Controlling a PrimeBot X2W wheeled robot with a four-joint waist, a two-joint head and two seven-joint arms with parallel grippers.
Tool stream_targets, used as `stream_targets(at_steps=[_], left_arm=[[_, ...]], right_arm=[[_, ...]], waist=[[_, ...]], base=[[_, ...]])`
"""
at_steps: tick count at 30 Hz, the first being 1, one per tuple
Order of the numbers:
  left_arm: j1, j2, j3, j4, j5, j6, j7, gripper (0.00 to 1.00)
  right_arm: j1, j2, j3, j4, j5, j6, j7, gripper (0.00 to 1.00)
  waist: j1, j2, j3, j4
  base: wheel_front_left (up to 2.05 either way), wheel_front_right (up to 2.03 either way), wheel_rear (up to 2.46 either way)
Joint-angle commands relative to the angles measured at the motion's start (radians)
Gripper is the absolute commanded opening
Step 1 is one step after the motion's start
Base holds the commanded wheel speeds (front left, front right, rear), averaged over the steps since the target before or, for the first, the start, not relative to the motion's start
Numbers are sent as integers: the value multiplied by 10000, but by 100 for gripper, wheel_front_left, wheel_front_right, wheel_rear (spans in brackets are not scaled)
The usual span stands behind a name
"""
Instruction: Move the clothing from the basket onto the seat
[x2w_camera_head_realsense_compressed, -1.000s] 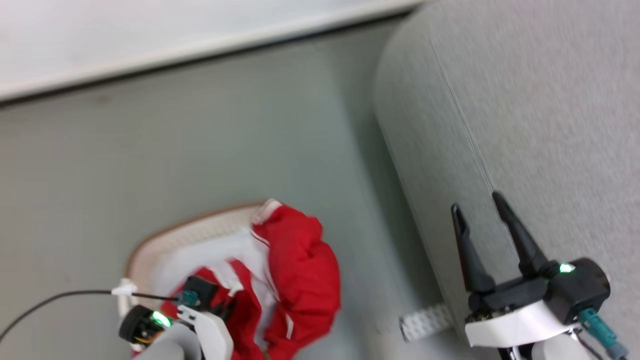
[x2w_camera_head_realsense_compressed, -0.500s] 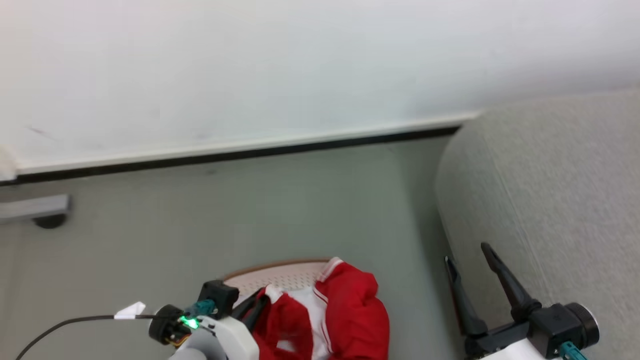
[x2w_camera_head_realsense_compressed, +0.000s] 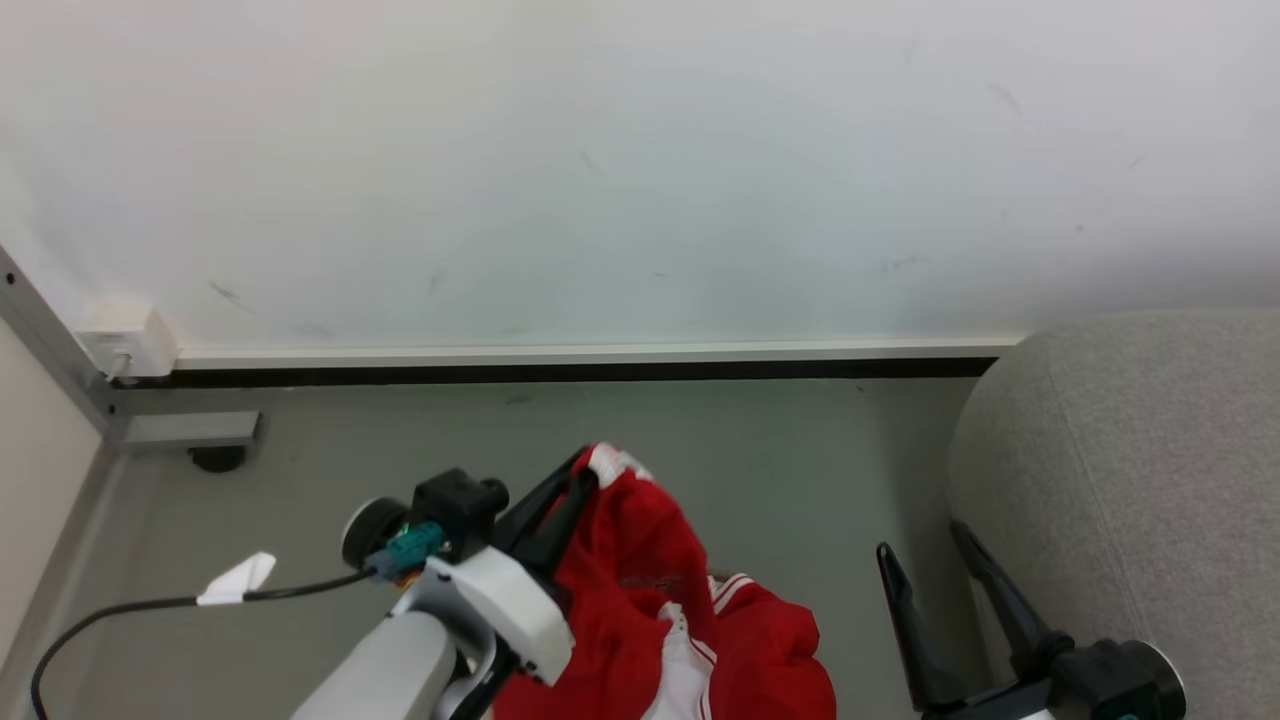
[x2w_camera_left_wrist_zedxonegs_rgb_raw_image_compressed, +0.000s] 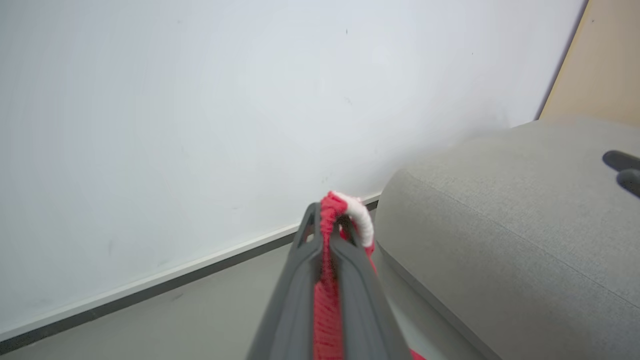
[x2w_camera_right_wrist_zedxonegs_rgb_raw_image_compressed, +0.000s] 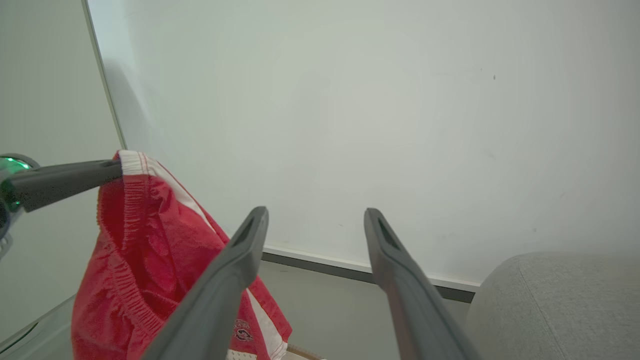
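**One piece of red clothing (x2w_camera_head_realsense_compressed: 620, 560) pinched aloft**

Soft, crumpled, white-edged at hem; hung at 6 o'clock in head view from left gripper (x2w_camera_head_realsense_compressed: 580, 482), dark tapered jaws clamped on that hem. Lower folds cut off by frame edge. At 5 o'clock, right gripper (x2w_camera_head_realsense_compressed: 918, 540) spread wide, holding nothing. At 4 o'clock, rounded grey woven seat (x2w_camera_head_realsense_compressed: 1120, 450), apart from cloth.

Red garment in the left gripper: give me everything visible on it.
The red garment is soft, crinkled bright-red fabric with white stripes, a white-edged hem, a gathered elastic band and a small printed logo. The left gripper is shut on its white-edged corner, so it hangs limp in the air, apart from the grey seat.
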Motion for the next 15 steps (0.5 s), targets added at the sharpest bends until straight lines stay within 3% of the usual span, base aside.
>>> stream_targets(at_steps=[1, 15], left_arm=[[-150, -61, 132, -232, 116, -2, -8, 0], [-1013, -522, 646, -1688, 54, 1, 16, 0]], right_arm=[[193, -38, 15, -38, 96, -21, 4, 100], [188, -39, 889, -74, 275, -21, 3, 100]], waist=[[2, 0, -119, 145], [2, 0, -431, 448]], base=[[0, 0, 0], [0, 0, 0]])
